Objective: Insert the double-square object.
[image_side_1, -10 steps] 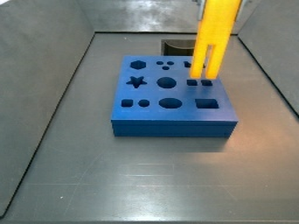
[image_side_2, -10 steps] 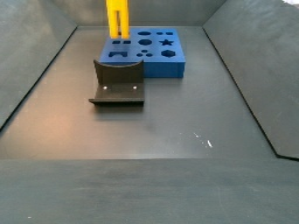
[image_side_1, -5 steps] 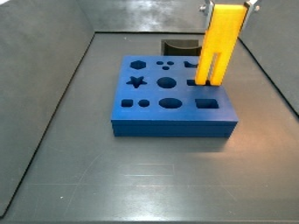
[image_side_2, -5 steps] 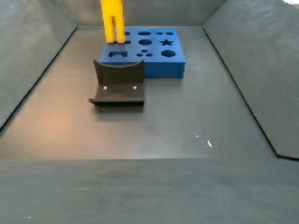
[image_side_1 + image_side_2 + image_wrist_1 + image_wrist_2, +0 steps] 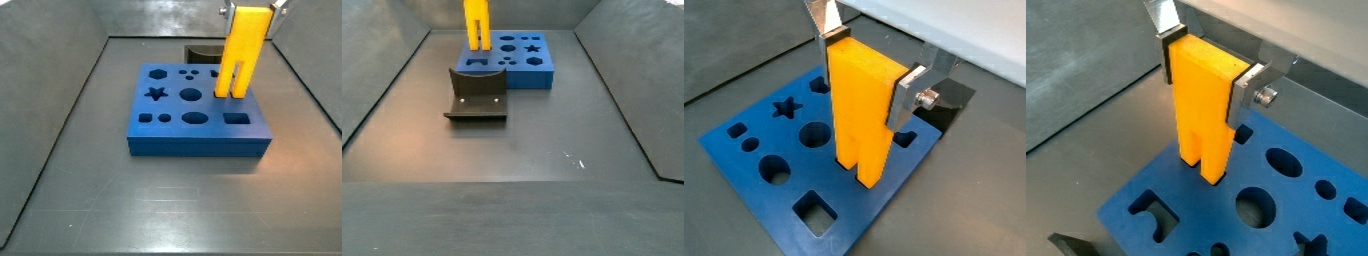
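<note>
Double-square object [image 5: 865, 115] stands in blue block [image 5: 764, 190], gripper [image 5: 871, 62] fingers clamping.

gripper [image 5: 250, 8] cut off above — fixture [image 5: 203, 51] half-hidden

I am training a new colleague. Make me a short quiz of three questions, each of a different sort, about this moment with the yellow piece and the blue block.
1. True or false: the gripper is shut on the upper part of the yellow piece.
2. In a side view, where do the bars of the yellow piece end? A: lying flat on the floor. B: at the top of the blue block, by its square holes. C: inside the star hole.
3. Fill in: the dark curved piece stands on the floor beside the ____ block.

Key: 1 true; 2 B; 3 blue.
</note>
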